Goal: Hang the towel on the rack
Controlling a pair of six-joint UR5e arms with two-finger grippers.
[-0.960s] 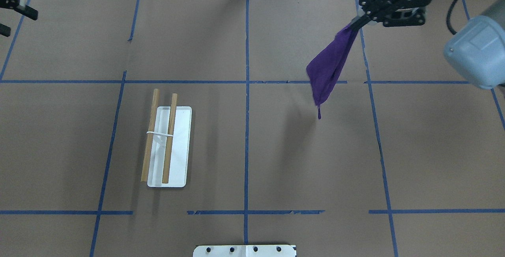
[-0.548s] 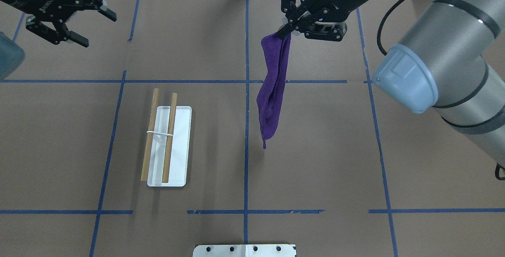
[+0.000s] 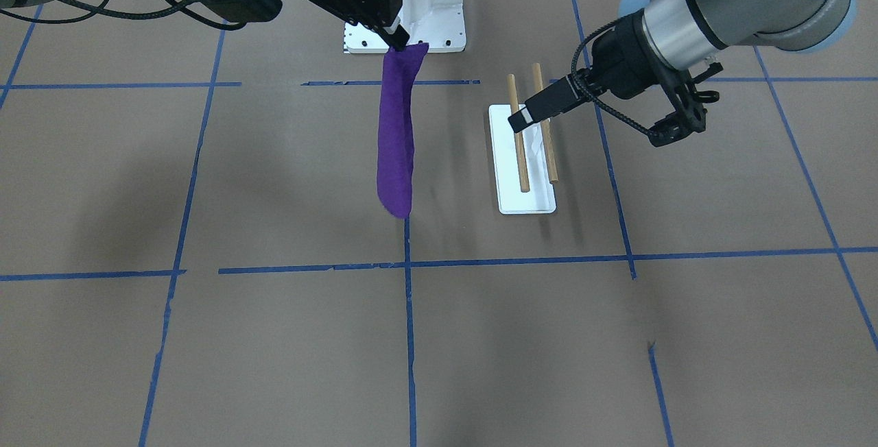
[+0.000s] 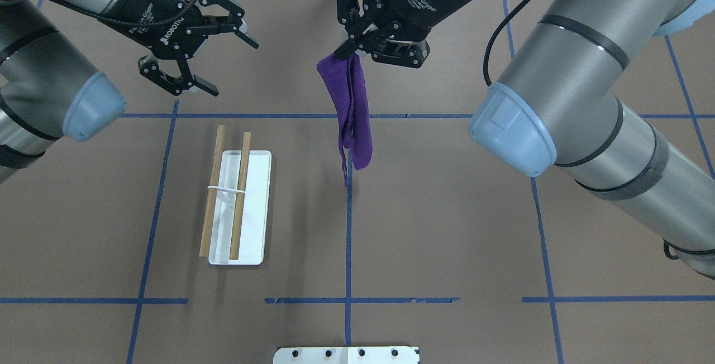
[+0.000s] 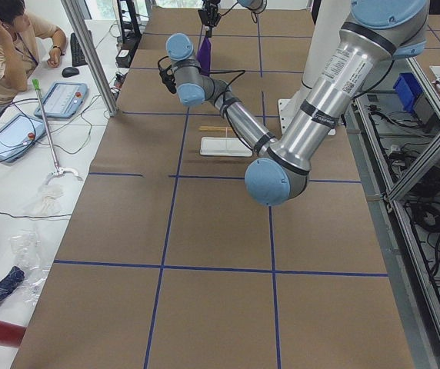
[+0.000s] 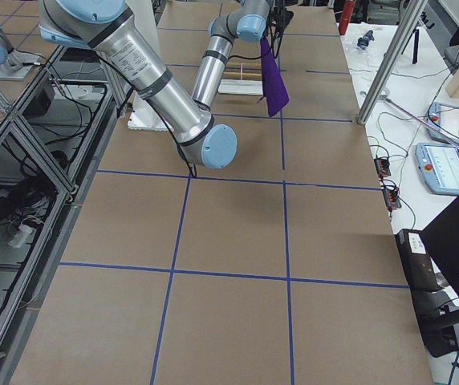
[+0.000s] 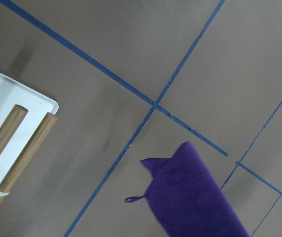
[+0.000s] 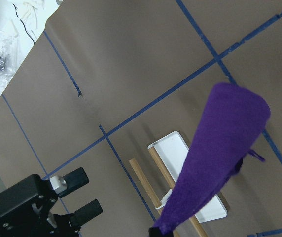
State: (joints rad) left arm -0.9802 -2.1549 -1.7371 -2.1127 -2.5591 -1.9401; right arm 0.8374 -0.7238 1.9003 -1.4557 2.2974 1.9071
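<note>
You have the right gripper (image 4: pixel 342 50) pinching the towel (image 4: pixel 354 113) by its top corner. The cloth hangs straight down (loop at the low end), well apart from the rack (image 4: pixel 256 207), on its right-arm side. The left gripper (image 4: pixel 233 68) has its jaws spread wide, touching nothing, up above the rack's far end.

In the left wrist view the towel (image 7: pixel 195 197) runs off the bottom edge and the rack (image 7: pixel 22 96) off the left edge, while in the right wrist view the towel covers much of the rack and its narrow gripped end is cut by the bottom edge.
</note>
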